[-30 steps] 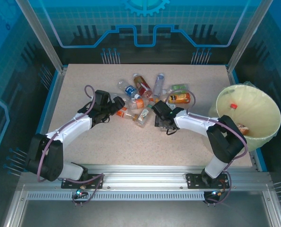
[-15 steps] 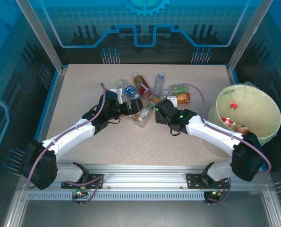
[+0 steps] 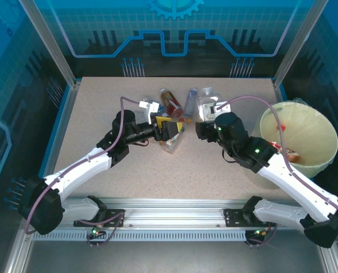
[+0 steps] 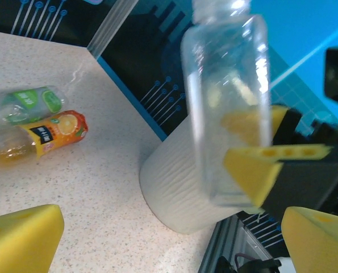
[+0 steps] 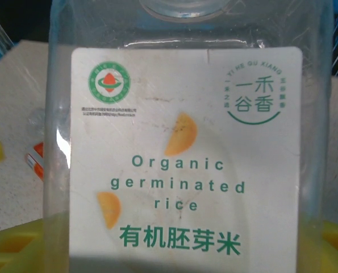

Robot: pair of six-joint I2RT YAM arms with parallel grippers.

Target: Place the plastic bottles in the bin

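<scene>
Bin (image 3: 319, 128), biggest thing on the tabletop (image 3: 100, 108), stands well to the right of the right jaws, with at least one bottle lying inside. Those jaws are only slightly closed on a clear flat-sided bottle (image 3: 208, 106) with a white rice label, gripped low on the body, neck up, seemingly lifted off the tabletop. To do it well, raise it above the rim first, swing right until it hangs over the middle, then open; letting go early would likely bounce it off the wall. Left jaws are spread wide and empty, with the pile (image 3: 171, 108) just ahead; hold them there, out of the swing.
</scene>
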